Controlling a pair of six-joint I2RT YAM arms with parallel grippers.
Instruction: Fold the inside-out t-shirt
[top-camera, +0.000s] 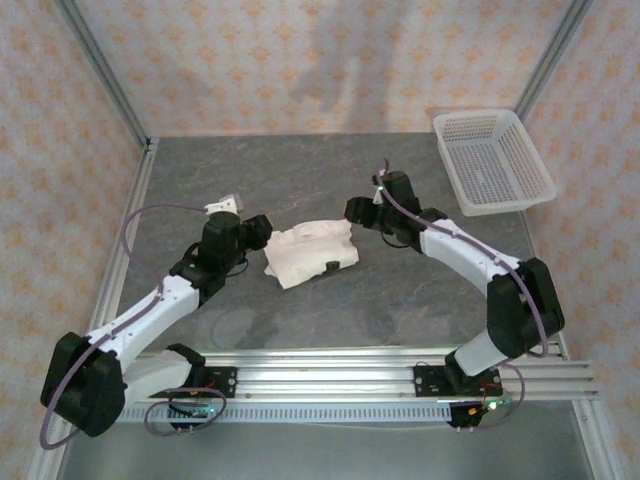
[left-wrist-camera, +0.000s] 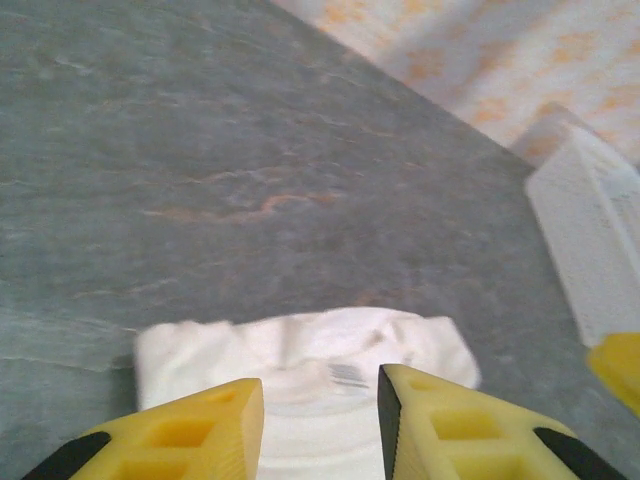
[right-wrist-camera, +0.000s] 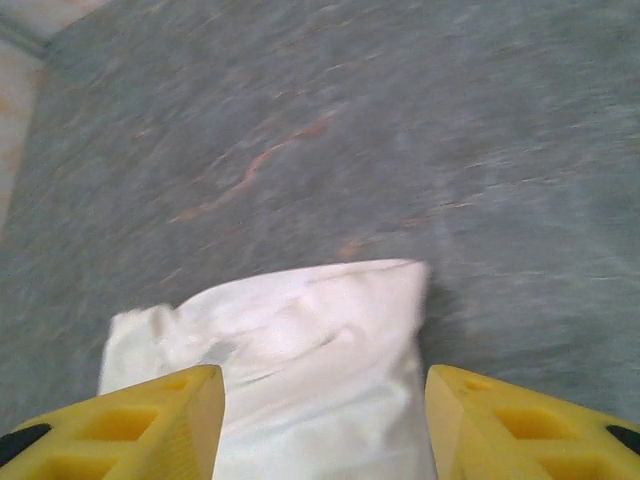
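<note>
Looking at the inside-out t-shirt (top-camera: 310, 254) first — folded down into a compact, slightly lumpy white packet, lying flat near the middle of the counter (top-camera: 300, 170), right between the two arms. Seems pretty far along, judging by the small, squared-off shape. Left fingers (left-wrist-camera: 200, 430) moving above the shirt's left edge, parted a modest way, cloth lying under the gap but not pinched or lifted as far as can be told. Right fingers (right-wrist-camera: 150, 420) at the opposite edge, spread noticeably wider, straddling a corner of the fold with nothing clamped either. Probably working one per side like that to handle both ends of the fold evenly and keep the packet from skewing. Worth watching the loose top layer — soft cotton, likely to spring open or drag along if snagged. White mesh basket (top-camera: 492, 160) way off at the far right corner, well apart from all of it.
</note>
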